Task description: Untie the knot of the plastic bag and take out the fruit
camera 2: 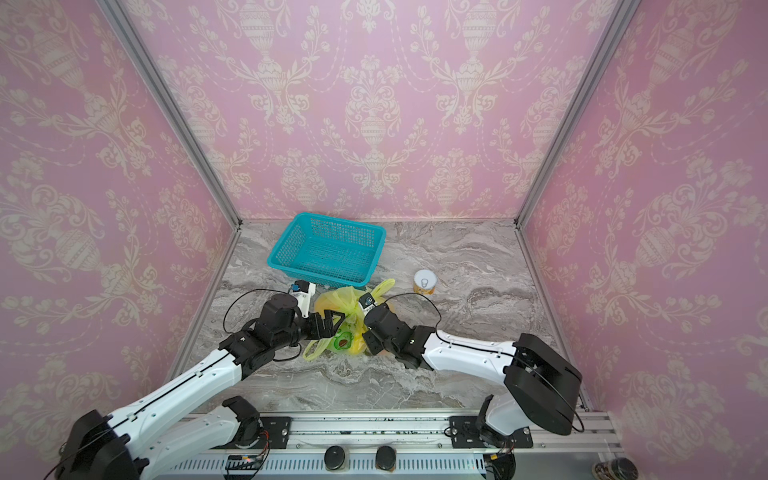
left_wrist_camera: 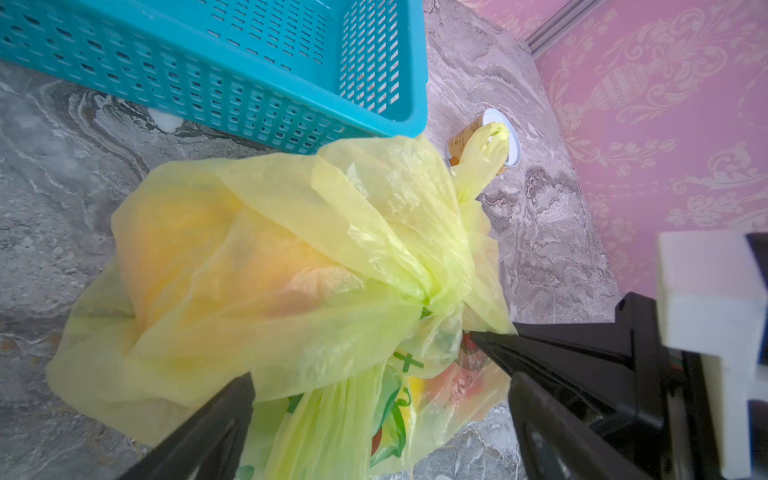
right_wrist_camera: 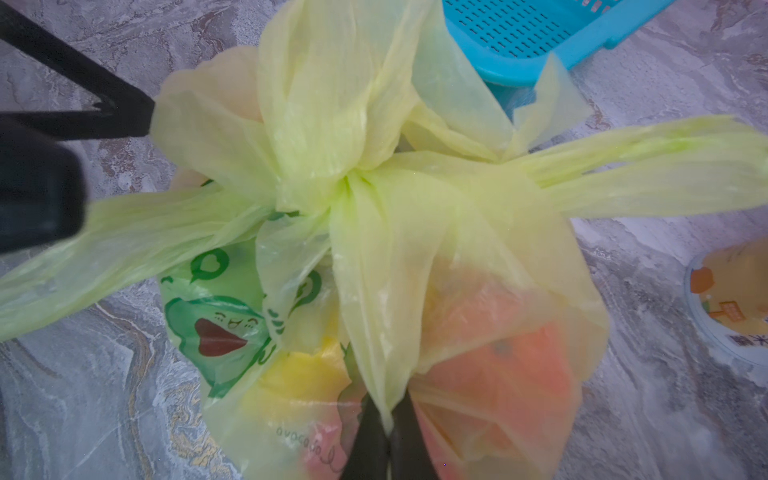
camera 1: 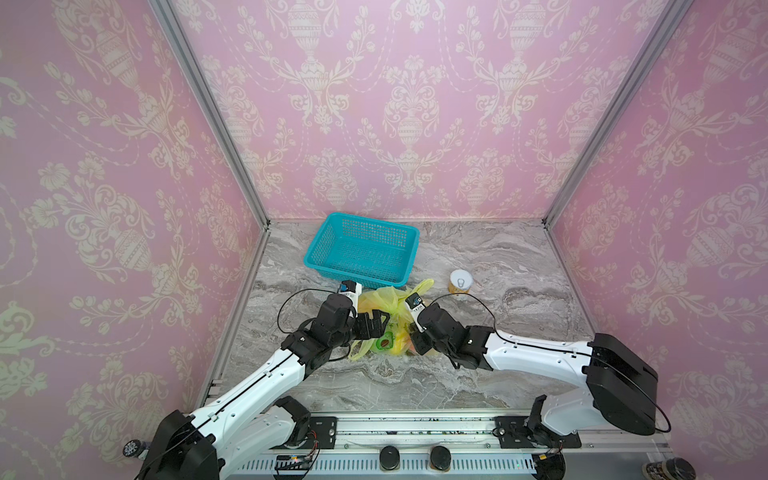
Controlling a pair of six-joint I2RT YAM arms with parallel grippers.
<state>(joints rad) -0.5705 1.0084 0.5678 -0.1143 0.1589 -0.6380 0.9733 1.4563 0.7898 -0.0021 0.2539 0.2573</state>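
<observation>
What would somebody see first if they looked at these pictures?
The crinkly yellow plastic bag in the middle of the marble table, tied shut in a knot with colourful fruit glowing through it. The right end effector is pinching a fold of the bag while the left end effector stands open close by. Behind sits a bright teal basket.

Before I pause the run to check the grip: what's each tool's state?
Left tool: open over the plastic bag, holding nothing.
Right tool: shut on a fold of the plastic bag leading from the knot.
</observation>
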